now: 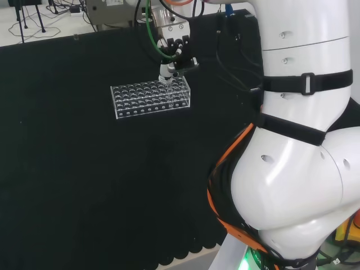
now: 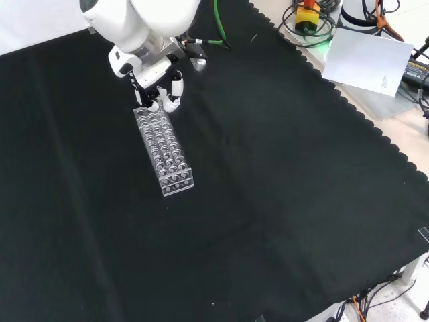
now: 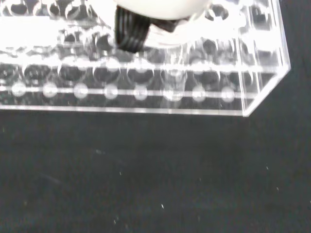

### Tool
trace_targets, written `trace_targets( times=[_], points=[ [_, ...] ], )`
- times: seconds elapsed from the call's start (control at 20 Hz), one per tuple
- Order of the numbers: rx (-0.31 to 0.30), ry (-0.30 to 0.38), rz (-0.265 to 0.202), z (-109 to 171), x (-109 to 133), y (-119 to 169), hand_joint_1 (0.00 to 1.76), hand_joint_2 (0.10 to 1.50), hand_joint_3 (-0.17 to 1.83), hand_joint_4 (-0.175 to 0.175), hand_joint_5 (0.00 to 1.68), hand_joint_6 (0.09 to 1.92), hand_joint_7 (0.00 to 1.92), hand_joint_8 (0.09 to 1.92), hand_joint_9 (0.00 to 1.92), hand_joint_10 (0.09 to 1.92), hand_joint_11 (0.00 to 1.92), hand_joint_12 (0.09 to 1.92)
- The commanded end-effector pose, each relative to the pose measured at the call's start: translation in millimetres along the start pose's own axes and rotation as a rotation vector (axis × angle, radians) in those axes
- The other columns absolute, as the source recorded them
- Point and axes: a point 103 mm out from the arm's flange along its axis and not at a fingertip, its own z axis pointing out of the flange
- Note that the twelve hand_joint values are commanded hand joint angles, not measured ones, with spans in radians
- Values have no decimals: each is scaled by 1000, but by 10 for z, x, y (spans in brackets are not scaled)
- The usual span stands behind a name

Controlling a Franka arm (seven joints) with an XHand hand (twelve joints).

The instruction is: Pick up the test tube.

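My hand (image 1: 171, 64) hangs over the right-hand end of the clear rack (image 1: 151, 97) in the head view, which in the front view is the rack's far end, up near the top of the cloth (image 2: 281, 174). My fingers (image 2: 175, 87) are curled downward and drawn in toward one another just above the top row of holes, but I cannot tell whether they have closed on anything. The test tube (image 3: 174, 77) is hard to pick out against all that clear plastic; I think it is the faint upright shape standing in a hole near this end of the rack, seen through the rack's side wall in the wrist view, though I would not swear to it. That doubt is the first risk: if I close on the wrong spot, I pinch air or the rack's rim. The second is the rack itself (it looks light and sits free on the cloth), so a lift that is not straight up could bind the tube in its hole and drag or tip the whole rack. And smooth glass held only near its lip may well slide out between my fingertips once it clears the hole.
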Motion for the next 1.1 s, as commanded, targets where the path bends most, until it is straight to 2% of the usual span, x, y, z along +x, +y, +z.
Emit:
trace_targets(
  times=[0.05,0.2,0.45,1.1],
  points=[
    [-129,9,17,-141,99,-37,1223,698,549,-175,1314,533,1665,604,1576,680,1357,946],
    [-151,19,7,-175,91,-54,1232,673,574,-175,1351,477,1688,579,1602,738,1401,912],
    [-149,10,-8,-196,79,-74,1240,634,607,-175,1429,340,1745,459,1639,701,1439,891],
    [-197,-22,-16,-430,-52,-239,1243,606,642,-175,1465,287,1769,411,1656,687,1452,898]
  ],
)
